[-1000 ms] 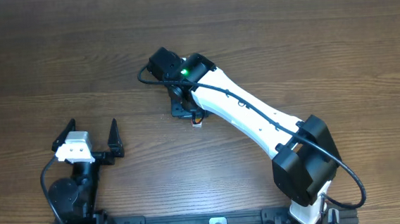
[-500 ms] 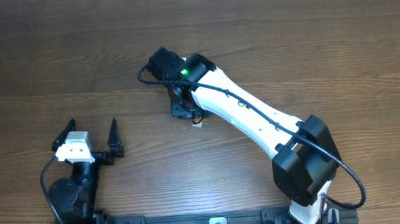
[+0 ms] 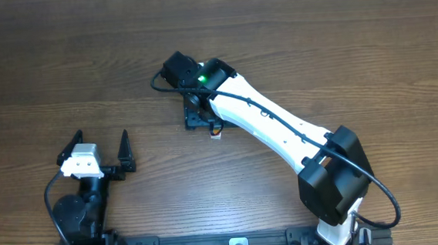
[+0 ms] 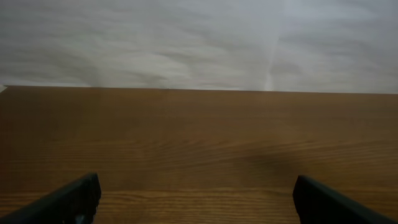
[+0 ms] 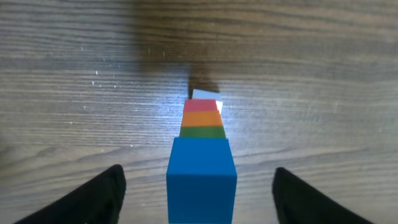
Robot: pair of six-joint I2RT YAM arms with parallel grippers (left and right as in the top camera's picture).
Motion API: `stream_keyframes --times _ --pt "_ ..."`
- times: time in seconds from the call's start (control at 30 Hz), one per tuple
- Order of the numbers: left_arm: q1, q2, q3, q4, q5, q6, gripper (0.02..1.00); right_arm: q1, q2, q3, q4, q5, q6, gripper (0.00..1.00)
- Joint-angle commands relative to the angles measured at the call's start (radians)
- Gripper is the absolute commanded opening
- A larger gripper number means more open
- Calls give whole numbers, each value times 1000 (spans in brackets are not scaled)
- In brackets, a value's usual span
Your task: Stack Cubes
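A tower of cubes stands on the wooden table, blue cube (image 5: 201, 179) on top, then green (image 5: 202, 131), orange (image 5: 201, 118), red (image 5: 199, 105) and a white one (image 5: 205, 95) at the bottom. My right gripper (image 5: 199, 190) hovers above it, open, its fingers wide apart on either side of the blue cube and touching nothing. From above, the right gripper (image 3: 197, 112) hides most of the tower; a small bit of the stack (image 3: 215, 133) peeks out beside the wrist. My left gripper (image 3: 101, 145) rests open near its base, holding nothing.
Bare wooden tabletop (image 3: 337, 45) stretches on all sides of the stack. A pale wall (image 4: 199, 37) rises behind the table's far edge in the left wrist view. The right arm's white link (image 3: 270, 130) crosses the middle of the table.
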Motion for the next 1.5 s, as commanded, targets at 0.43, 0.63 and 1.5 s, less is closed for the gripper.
stream_keyframes --times 0.43,0.63,1.5 --pt "5 -7 -6 0 -5 15 1000 -136 -183 77 -1 150 -201 993" --pt "5 -7 -6 0 -5 15 1000 -320 -366 43 -4 217 -330 993" --pt "5 -7 -6 0 -5 15 1000 -619 -1563 -1298 930 76 -587 991"
